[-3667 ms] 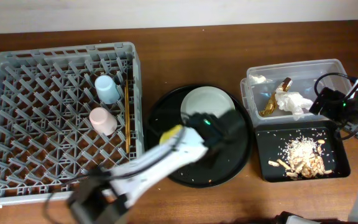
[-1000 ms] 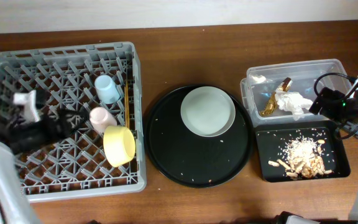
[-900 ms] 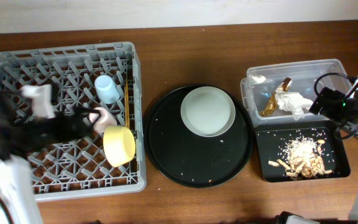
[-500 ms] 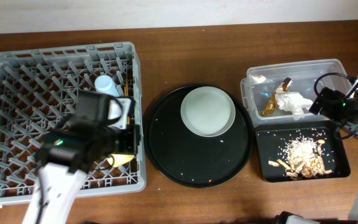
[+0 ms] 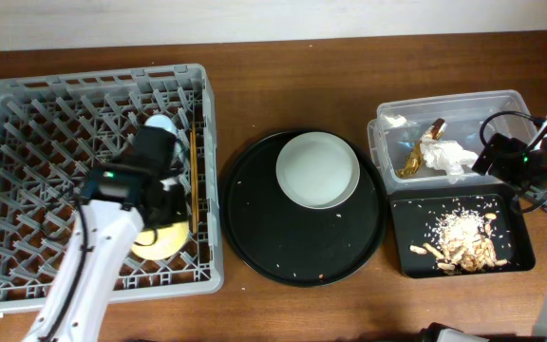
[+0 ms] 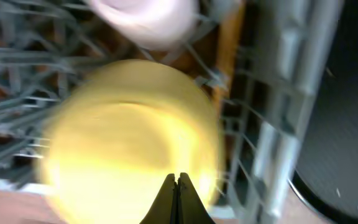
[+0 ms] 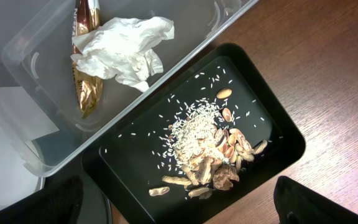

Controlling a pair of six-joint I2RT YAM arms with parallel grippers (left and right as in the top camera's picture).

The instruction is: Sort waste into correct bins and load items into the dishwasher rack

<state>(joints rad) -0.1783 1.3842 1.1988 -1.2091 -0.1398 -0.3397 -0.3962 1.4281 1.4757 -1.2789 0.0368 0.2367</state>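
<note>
My left pincer [image 6: 178,185] is pinched fully shut with nothing between its tips. It hangs over the yellow bowl [image 6: 123,149], which lies in the dishwasher rack [image 5: 27,104] by the wall nearest the round black tray [image 5: 283,249]. My wrist view is blurred, so I cannot tell whether the tips touch the bowl, or which way up it sits. Just beyond the bowl is the pink cup [image 6: 151,18]. From overhead my arm covers that cup and most of the blue cup [image 5: 162,123], which stands further along the same side of the rack. The chopsticks [image 5: 194,161] lie lengthwise against the inside of that wall, beside both cups.

The plate [image 5: 317,170] rests on the round black tray, toward its far edge, well apart from the rack.

My right pincer [image 7: 179,193] stands wide and holds nothing – it hovers above the two bins at the right end of the table [image 5: 302,85]. In the clear tub [image 5: 501,103] the napkin [image 7: 126,50] lies crumpled, touching the foil wrapper [image 7: 86,78]. The shallow black tray [image 7: 278,127] sits just beside the tub, with the food scraps [image 7: 204,143] heaped in its middle and a few grains scattered around them
</note>
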